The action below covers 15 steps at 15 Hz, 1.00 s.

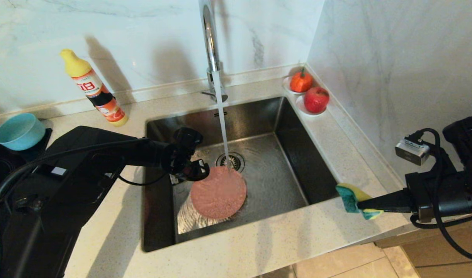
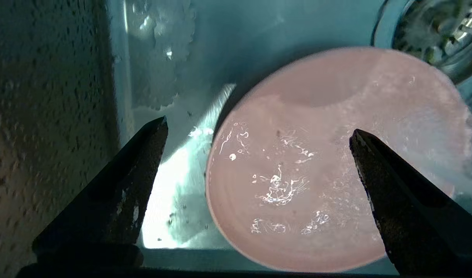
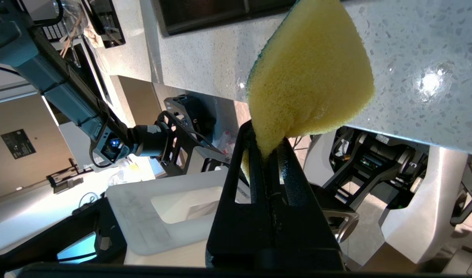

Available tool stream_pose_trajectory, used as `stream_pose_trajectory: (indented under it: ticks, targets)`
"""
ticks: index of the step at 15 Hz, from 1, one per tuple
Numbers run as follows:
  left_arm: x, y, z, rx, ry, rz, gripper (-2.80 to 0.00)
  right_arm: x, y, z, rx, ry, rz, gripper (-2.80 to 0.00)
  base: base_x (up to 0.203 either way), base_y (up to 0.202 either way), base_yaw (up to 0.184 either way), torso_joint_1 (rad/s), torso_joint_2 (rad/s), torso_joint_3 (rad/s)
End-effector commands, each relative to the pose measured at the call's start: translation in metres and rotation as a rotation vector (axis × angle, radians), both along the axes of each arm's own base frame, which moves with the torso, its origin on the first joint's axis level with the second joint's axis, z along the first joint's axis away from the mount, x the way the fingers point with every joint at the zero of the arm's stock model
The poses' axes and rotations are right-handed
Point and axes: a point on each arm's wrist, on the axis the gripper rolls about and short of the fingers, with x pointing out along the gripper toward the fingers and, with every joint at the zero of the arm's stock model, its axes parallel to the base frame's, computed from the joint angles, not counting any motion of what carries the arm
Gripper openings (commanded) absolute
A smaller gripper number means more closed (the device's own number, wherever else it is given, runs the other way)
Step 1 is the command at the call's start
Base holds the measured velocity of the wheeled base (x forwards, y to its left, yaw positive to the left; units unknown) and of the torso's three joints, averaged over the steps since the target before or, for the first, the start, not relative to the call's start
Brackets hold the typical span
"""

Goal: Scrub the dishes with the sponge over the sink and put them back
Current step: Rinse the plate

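The pink plate (image 1: 218, 193) lies flat on the floor of the sink (image 1: 294, 131), wet, with its far edge under the water running from the tap (image 1: 211, 46). My left gripper (image 1: 189, 170) hangs over the plate's left rim inside the basin. It is open, and in the left wrist view the plate (image 2: 317, 166) shows between the spread fingers of the left gripper (image 2: 259, 127), untouched. My right gripper (image 1: 361, 204) is over the counter at the sink's right front corner, shut on the yellow-green sponge (image 1: 352, 197). Its closed tips (image 3: 269, 139) pinch the sponge (image 3: 313, 73). The teal bowl (image 1: 19, 131) stands far left.
An orange detergent bottle (image 1: 95, 90) stands on the counter behind the sink's left corner. Two saucers with red fruit (image 1: 316, 99) sit in the back right corner against the marble wall. The round drain (image 1: 232, 160) is just behind the plate.
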Motion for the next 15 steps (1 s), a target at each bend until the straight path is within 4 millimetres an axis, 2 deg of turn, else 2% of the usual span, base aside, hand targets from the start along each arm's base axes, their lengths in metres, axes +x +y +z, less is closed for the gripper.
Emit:
stream_pose_trajectory:
  ticks: [1,4,15]
  targets:
    - [0.005,0.004,-0.008,0.005,0.01,0.014,0.0,0.002,0.0,-0.005,0.005,0.002,0.002,-2.8,0.0,0.0,0.0,0.0,0.0,0.0]
    - [0.01,0.01,-0.014,0.005,0.014,0.027,0.0,0.004,0.0,-0.007,0.004,-0.013,0.001,-2.8,0.0,0.0,0.0,0.0,0.0,0.0]
    - [0.019,0.006,-0.025,0.006,0.012,0.024,0.0,0.004,0.0,-0.01,0.005,-0.002,0.0,-2.8,0.0,0.0,0.0,0.0,0.0,0.0]
